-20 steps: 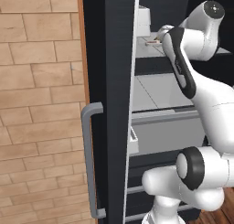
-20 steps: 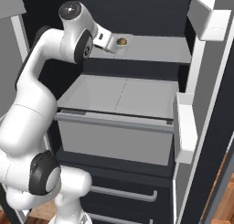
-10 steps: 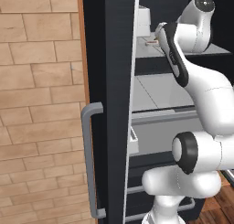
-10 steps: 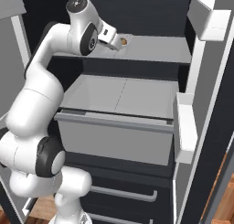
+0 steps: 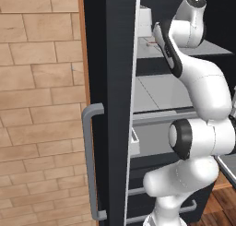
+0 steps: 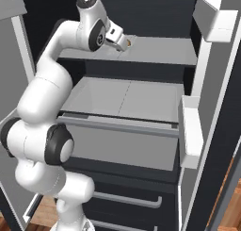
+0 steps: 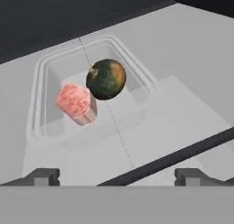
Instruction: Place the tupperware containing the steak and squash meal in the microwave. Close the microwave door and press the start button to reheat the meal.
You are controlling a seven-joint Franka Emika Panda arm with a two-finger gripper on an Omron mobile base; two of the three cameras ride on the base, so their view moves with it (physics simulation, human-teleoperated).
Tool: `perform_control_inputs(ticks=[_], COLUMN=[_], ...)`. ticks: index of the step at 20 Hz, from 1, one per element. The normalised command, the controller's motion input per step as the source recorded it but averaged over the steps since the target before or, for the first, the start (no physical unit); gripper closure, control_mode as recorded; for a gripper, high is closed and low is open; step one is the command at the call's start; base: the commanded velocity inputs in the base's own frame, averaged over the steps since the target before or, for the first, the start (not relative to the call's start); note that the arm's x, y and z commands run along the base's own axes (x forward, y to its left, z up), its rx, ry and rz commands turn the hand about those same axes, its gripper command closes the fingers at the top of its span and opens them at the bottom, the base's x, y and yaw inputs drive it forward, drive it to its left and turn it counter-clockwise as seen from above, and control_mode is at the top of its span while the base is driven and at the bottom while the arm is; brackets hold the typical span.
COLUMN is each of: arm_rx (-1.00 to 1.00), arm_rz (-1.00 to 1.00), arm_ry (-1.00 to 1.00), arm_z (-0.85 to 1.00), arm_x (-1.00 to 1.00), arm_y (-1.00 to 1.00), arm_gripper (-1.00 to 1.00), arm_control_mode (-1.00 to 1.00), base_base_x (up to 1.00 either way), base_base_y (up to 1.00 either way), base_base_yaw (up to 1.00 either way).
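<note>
The tupperware (image 7: 126,107) is a shallow clear tub on a grey fridge shelf (image 7: 192,49). Inside it lie a pinkish-red piece of steak (image 7: 75,103) and a round dark green and orange squash (image 7: 106,79). My gripper (image 7: 119,176) is open, its two dark fingertips (image 7: 43,175) spread wide just short of the tub's near rim, touching nothing. In the right base view the gripper (image 6: 120,40) reaches onto the upper shelf beside the tub (image 6: 129,43). The microwave and its door are out of view.
I face an open black fridge. Its door with a grey loop handle (image 5: 92,165) stands open at left. A grey drawer (image 6: 122,131) sits below the shelf. White door bins (image 6: 190,131) line the right-hand door. A brick wall (image 5: 37,105) is at far left.
The arm has swung up and further in over the upper shelf, bringing the open gripper closer to the tub. The tub has not moved.
</note>
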Motion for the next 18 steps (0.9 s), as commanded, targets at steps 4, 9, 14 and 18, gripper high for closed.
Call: perform_control_inputs(ticks=[4, 9, 14, 18], arm_rx=[0.1, 0.12, 0.06, 0.03], arm_rz=[-0.01, 0.0, 0.0, 0.0], arm_ry=[0.0, 0.0, 0.04, 0.11], arm_z=[-0.01, -0.15, -0.13, 0.0], arm_x=[0.38, 0.32, 0.31, 0.39], arm_y=[0.0, -0.06, -0.03, 0.0], arm_gripper=[-1.0, -1.0, -1.0, -1.0], arm_control_mode=[-1.0, -1.0, -1.0, -1.0], base_base_x=[0.0, 0.0, 0.0, 0.0], base_base_y=[0.0, 0.0, 0.0, 0.0], base_base_yaw=[0.0, 0.0, 0.0, 0.0])
